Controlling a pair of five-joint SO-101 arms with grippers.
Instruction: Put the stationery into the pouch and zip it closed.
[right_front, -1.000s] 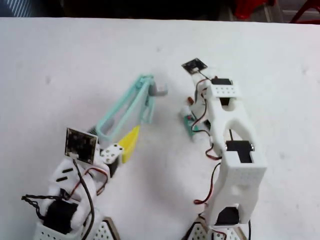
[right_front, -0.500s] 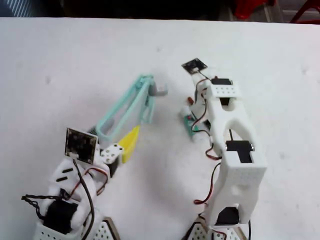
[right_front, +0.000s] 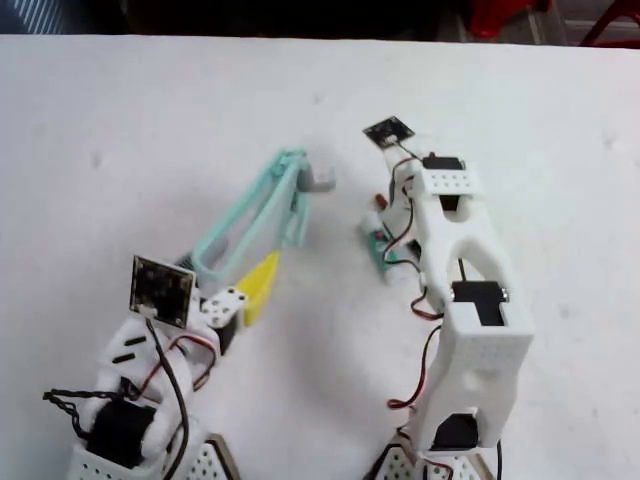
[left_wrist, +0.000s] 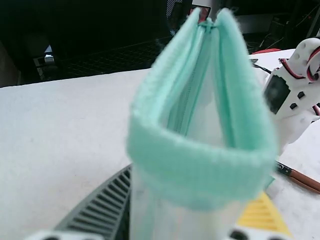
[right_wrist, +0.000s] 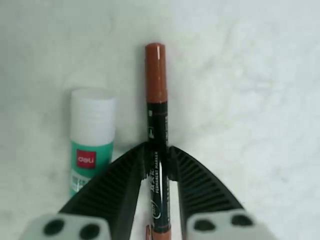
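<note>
Mint-green fabric pouch (right_front: 255, 215), left of centre, sits pinched in the left hand (right_front: 238, 275) — mouth open for loading — right hand (right_wrist: 157, 165) clamps the brown marker pen (right_wrist: 155, 100).

— White table (right_front: 150, 120), matte, faintly mottled, ending in a dark strip past the far edge. Anything down on it?

— Teal-trimmed pouch (right_front: 250, 215) around the middle, slanting from the near-left toward the centre. Hard to tell how much of it actually touches the surface. Small grey piece (right_front: 320, 180) right at its far tip, too small to name.

— And right of centre?

— Glue stick (right_wrist: 91, 135), white cap, green label, lying flat. Just beside it and parallel, a brown-capped marker (right_wrist: 155, 100), black barrel, also flat on the white, not touching the glue.

— Pouch to glue stick?

— Near, but apart, bare surface between.

— Near side?

— Left arm (right_front: 140, 400) and right arm (right_front: 470, 330) standing there, side by side.
</note>
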